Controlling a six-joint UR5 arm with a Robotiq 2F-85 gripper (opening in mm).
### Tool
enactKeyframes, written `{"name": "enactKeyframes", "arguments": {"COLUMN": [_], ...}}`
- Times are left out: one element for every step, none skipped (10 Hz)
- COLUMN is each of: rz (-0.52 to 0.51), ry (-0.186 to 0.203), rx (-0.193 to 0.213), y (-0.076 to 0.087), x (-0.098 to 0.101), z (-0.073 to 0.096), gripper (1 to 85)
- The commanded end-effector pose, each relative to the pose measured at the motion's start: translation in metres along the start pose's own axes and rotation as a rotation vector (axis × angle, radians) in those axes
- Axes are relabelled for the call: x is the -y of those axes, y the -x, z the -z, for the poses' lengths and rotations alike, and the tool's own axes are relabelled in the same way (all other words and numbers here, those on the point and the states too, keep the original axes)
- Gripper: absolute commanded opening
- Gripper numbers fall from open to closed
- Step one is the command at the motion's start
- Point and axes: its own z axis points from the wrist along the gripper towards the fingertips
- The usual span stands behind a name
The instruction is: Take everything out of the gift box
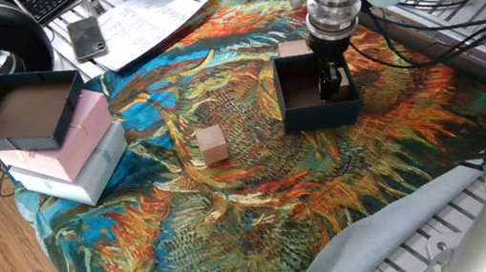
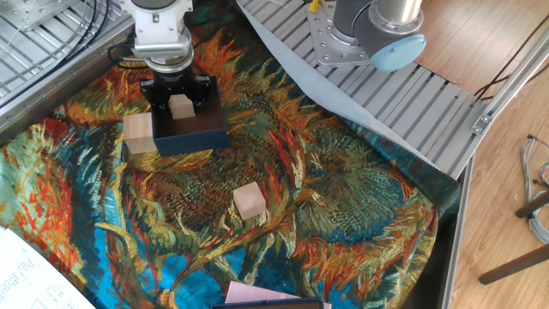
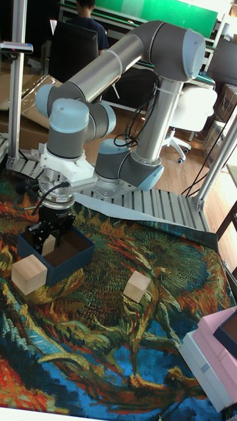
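Note:
The dark navy gift box stands on the patterned cloth. My gripper reaches down into it, with its fingers shut against the two sides of a pale wooden cube inside the box. A second cube rests on the cloth, touching the box's outer wall. A third cube lies apart on the open cloth. In the view with the pink box, the fingers partly hide the gripped cube.
A dark lid with a brown inside sits on a pink box stacked on a white box at the cloth's left edge. A phone and papers lie behind. The arm's ribbed metal base borders the cloth.

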Motion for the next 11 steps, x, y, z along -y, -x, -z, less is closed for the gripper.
{"name": "enactKeyframes", "arguments": {"rz": [-0.064, -0.080, -0.081, -0.104, -0.132, -0.147, -0.155, -0.169, -0.176, -0.190, -0.176], "ry": [0.041, 0.043, 0.064, 0.072, 0.055, 0.025, 0.041, 0.065, 0.054, 0.035, -0.012], "rx": [-0.023, -0.023, -0.012, -0.015, -0.025, -0.030, 0.003, 0.043, 0.057, 0.065, 0.065], "y": [0.008, 0.013, 0.021, 0.028, 0.036, 0.048, 0.063, 0.080, 0.093, 0.107, 0.114], "x": [-0.006, -0.010, -0.017, -0.024, -0.026, -0.023, -0.030, -0.041, -0.043, -0.044, -0.035], "z": [0.022, 0.028, 0.035, 0.047, 0.059, 0.069, 0.074, 0.081, 0.087, 0.092, 0.094], "gripper": [29.0, 29.0, 29.7, 32.3, 32.3, 32.3, 31.7, 32.0, 32.0, 32.0, 32.0]}}
